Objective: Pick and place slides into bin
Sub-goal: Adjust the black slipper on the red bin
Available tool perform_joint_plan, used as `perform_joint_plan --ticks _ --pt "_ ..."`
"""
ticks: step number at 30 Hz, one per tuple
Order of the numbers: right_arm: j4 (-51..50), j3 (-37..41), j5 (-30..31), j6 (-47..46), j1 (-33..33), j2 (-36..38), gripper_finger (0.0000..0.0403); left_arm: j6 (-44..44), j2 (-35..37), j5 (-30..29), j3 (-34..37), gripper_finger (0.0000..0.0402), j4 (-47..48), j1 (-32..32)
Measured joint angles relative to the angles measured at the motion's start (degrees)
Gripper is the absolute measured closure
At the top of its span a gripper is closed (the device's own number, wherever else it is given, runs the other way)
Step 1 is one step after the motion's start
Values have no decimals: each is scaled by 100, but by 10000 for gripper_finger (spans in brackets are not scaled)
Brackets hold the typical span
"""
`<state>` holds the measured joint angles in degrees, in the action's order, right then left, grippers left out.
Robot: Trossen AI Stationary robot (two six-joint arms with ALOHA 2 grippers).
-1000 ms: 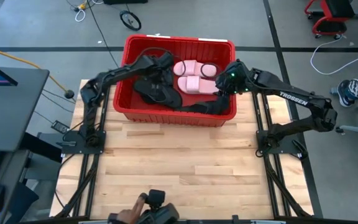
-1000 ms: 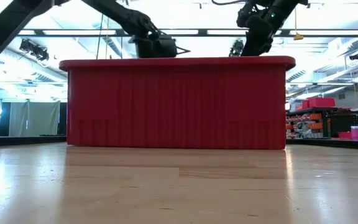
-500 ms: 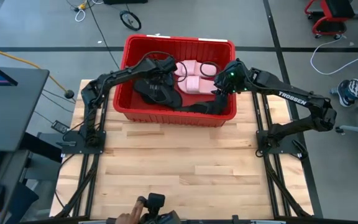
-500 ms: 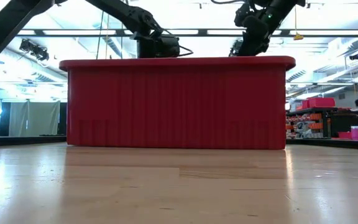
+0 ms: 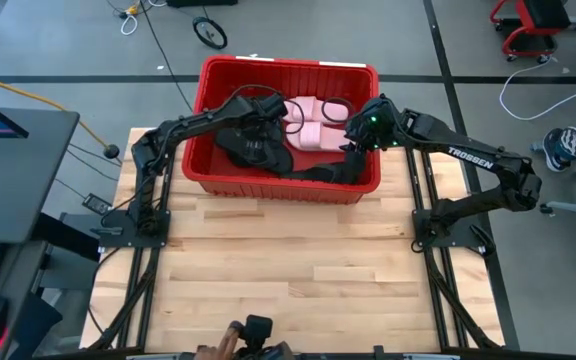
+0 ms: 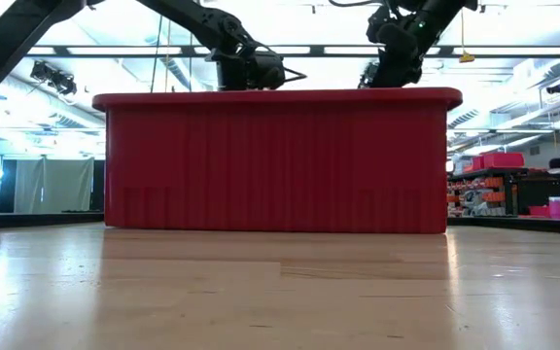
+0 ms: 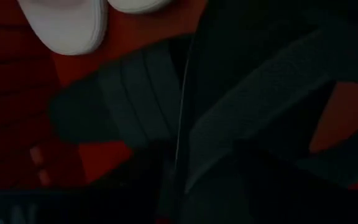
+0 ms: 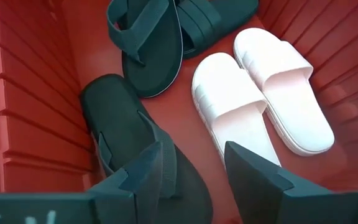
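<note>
The red bin (image 5: 288, 66) stands at the table's far side. In it lie two pale pink slides (image 5: 313, 128) side by side, a pile of black sandals (image 5: 251, 148) and a black flip-flop (image 5: 328, 172) by the near wall. My left gripper (image 5: 271, 118) is low inside the bin, close over the black pile; its wrist view shows a ribbed black slide (image 7: 135, 87) and a thong strap (image 7: 272, 81) right before it. My right gripper (image 8: 194, 165) is open and empty, above the black flip-flop (image 8: 135, 143) and beside the pink slides (image 8: 229, 102).
The bin's near wall (image 6: 280, 165) hides its contents in the low view; both arms reach in over its rim. Bare wooden table (image 5: 298, 260) lies in front of the bin. A person's hand (image 5: 218, 350) with a dark device shows at the near edge.
My left gripper has gone a little toward the table's near side inside the bin, over the black sandals. The sandals lie as before.
</note>
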<state>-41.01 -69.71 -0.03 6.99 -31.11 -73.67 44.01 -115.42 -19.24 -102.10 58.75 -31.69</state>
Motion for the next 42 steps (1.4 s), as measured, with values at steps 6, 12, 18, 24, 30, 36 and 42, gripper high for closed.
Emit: perform_joint_plan --ticks 6,12,18,24,30,36,42 --pt "-2 0 0 -274 0 -2 223 -158 -8 14 0 214 351 3" --pt "-2 -4 -1 -304 0 -4 223 -163 -8 32 130 214 354 3" --pt "-2 -7 -2 -302 0 -4 223 13 -12 -236 437 215 -494 5" --pt "-2 -7 -2 -302 0 -4 223 -15 -19 -256 505 242 -917 -2" --pt "-2 -7 -2 -302 0 -4 223 -75 -19 -249 505 373 -762 5" --pt "0 -7 -2 -379 0 -4 223 -616 -19 -276 292 393 251 152" --pt "-2 -7 -2 -440 0 -4 223 -772 -17 -259 -94 396 1019 535"
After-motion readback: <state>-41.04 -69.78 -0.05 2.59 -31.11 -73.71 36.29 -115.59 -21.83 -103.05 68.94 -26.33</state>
